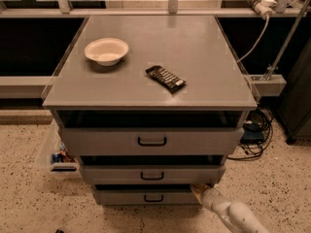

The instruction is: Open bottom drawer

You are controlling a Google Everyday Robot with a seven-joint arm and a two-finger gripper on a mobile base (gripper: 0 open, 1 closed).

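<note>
A grey cabinet holds three stacked grey drawers, each standing a little way out from the frame. The bottom drawer (146, 196) is the narrowest, with a small black loop handle (153, 197). My gripper (198, 191) reaches in from the lower right on a white arm (233, 213). Its tip is at the bottom drawer's right end, just under the middle drawer (151, 174). The top drawer (150, 141) is the widest.
A white bowl (106, 50) and a dark snack bar (165, 77) lie on the cabinet top (150, 57). Cables (255, 130) lie on the floor at the right. A plastic box (56, 157) with small items sits at the cabinet's left. The floor is speckled.
</note>
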